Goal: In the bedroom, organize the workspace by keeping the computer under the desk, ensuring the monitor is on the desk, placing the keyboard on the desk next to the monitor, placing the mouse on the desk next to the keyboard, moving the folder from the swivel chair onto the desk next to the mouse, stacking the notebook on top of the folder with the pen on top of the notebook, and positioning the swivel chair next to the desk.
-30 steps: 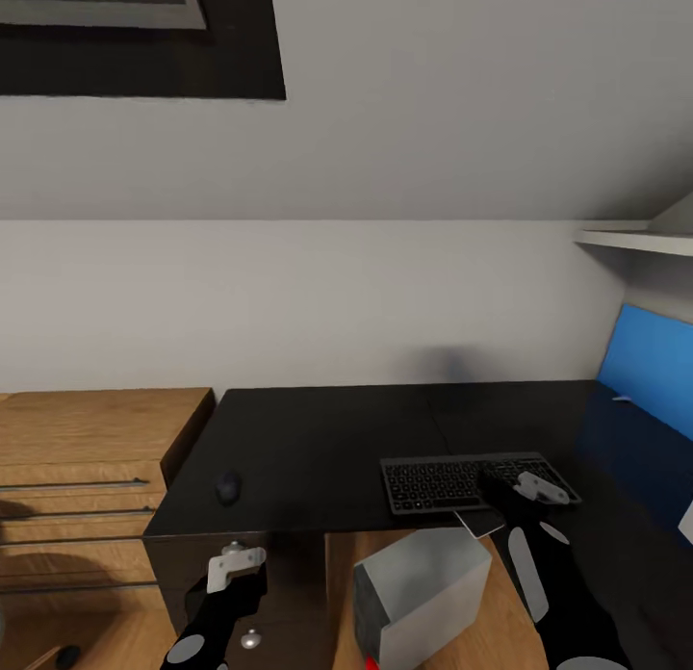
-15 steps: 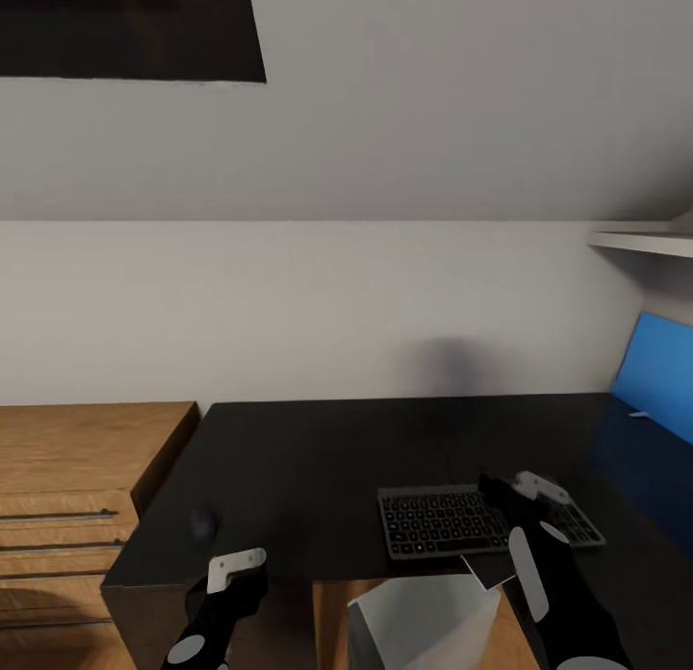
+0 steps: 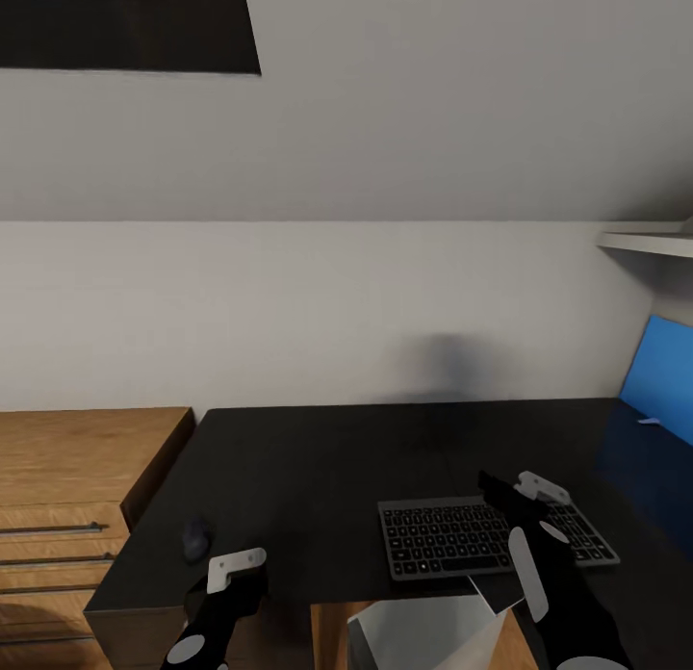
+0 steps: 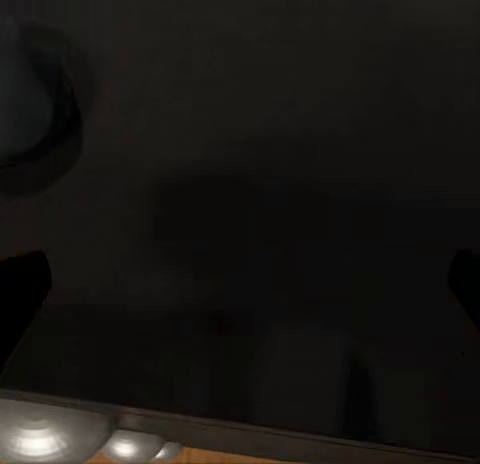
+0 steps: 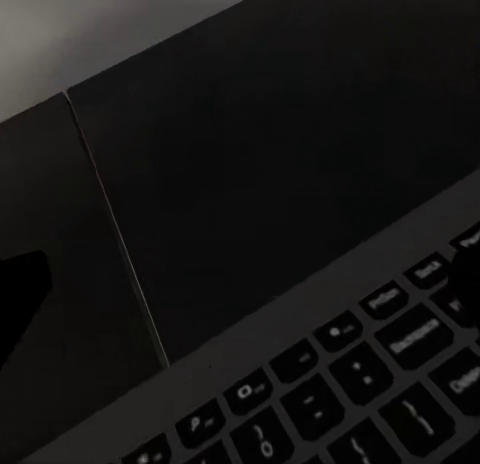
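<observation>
Camera has moved forward; nothing on the bench (image 3: 318, 458) moved. Keyboard (image 3: 481, 535) lies near its front edge, mouse (image 3: 197, 537) far left. Right end effector (image 3: 520, 492) hovers over the keys, left end effector (image 3: 236, 569) near the mouse; I cannot tell either's opening. Mouse: light, smooth, probably slippery; pinch its sides.

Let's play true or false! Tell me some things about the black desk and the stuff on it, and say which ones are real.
1. The keyboard lies on the desk. True.
2. The mouse sits right beside the keyboard. False: it is far off, near the desk's left edge.
3. A wooden drawer chest stands left of the desk. True.
4. A monitor stands on the desk. False: none is on the part of the desk in view.
5. The right tool hangs over the keyboard's right part. True.
</observation>
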Controlling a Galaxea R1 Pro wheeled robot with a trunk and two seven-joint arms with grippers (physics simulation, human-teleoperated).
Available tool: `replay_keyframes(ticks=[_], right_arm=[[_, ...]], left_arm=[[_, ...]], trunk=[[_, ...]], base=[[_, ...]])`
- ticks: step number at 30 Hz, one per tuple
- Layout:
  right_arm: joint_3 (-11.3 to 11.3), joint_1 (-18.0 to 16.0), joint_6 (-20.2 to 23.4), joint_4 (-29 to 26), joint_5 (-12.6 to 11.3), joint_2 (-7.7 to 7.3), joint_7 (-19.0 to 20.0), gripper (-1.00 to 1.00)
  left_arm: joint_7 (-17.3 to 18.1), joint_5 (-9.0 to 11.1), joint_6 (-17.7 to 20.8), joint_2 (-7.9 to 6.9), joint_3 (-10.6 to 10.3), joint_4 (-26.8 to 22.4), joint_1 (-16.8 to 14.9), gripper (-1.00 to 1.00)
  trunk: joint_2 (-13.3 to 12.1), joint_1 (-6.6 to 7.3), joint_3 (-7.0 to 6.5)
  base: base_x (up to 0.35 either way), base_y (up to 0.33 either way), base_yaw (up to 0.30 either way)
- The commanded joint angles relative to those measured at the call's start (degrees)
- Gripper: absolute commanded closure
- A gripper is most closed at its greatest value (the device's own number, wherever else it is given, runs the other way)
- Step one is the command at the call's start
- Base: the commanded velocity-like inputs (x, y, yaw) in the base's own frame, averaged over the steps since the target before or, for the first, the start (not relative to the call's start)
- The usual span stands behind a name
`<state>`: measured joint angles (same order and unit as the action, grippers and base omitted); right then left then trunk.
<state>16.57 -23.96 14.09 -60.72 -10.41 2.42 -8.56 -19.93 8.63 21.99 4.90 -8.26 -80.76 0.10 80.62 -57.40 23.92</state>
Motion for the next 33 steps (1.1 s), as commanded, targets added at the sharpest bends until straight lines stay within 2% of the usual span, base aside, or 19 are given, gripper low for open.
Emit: replay_keyframes(ticks=[1, 7, 16, 22, 24, 26, 29, 31, 32, 33], right_arm=[[0.04, -0.03, 0.23, -0.1, -0.56, 0.03, -0.23, -1.0], [0.06, -0.03, 0.18, -0.1, -0.44, 0.01, -0.26, -1.0], [0.12, -0.03, 0.15, -0.02, 0.1, -0.28, -0.43, -1.0], [0.03, -0.01, -0.52, 0.04, 5.15, -0.23, -0.56, -1.0], [0.02, -0.02, -0.68, 0.25, 8.18, -0.22, -0.68, -1.0], [0.03, -0.19, -0.68, 0.44, 9.9, -0.44, -0.82, -1.0], [0.04, -0.66, -0.61, 0.9, 10.95, -1.34, -1.23, -1.0], [0.06, -1.61, -0.5, 1.71, 11.51, -2.47, -1.59, -1.0], [0.08, -3.19, -0.2, 3.04, 11.87, -3.97, -1.89, -1.0], [0.11, -6.42, 0.46, 6.53, 12.19, -6.37, -2.17, -1.0]], left_arm=[[-0.47, 0.6, 0.15, -0.03, -0.09, -0.1, -0.01, -1.0], [-0.46, 0.55, 0.12, -0.01, -0.12, -0.1, -0.01, -1.0], [-0.46, 0.48, -0.03, 0.02, -0.17, -0.1, -0.01, -1.0], [-0.46, 0.55, 0.09, 0.02, -0.17, -0.21, -0.01, -1.0], [-0.46, 0.58, 0.13, 0.02, -0.17, -0.45, -0.01, -1.0], [-0.46, 0.59, 0.14, 0.02, -0.17, -0.65, -0.01, -1.0], [-0.46, 0.6, 0.15, 0.02, -0.17, -0.93, -0.01, -1.0], [-0.46, 0.6, 0.17, 0.02, -0.17, -1.39, -0.01, -1.0], [-0.46, 0.6, 0.2, -0.01, -0.17, -1.89, -0.01, -1.0], [-0.46, 0.64, 0.25, -0.08, -0.16, -2.59, -0.01, -1.0]], trunk=[[0.03, -0.01, 0.05], [0.03, -0.01, 0.05], [0.03, -0.01, 0.05], [0.03, -0.01, 0.05], [0.03, -0.01, 0.05], [0.03, -0.01, 0.05], [0.03, -0.01, 0.05], [0.03, -0.01, 0.05], [0.03, -0.01, 0.05], [0.03, -0.01, 0.05]], base=[[0.011, 0.0, 0.0], [0.071, 0.0, 0.0], [0.261, 0.0, 0.0], [0.159, 0.0, 0.0], [0.044, 0.0, 0.0], [0.018, 0.0, 0.0], [0.009, 0.0, 0.0], [0.005, 0.0, 0.0], [0.003, 0.0, 0.0], [0.002, 0.0, 0.0]])
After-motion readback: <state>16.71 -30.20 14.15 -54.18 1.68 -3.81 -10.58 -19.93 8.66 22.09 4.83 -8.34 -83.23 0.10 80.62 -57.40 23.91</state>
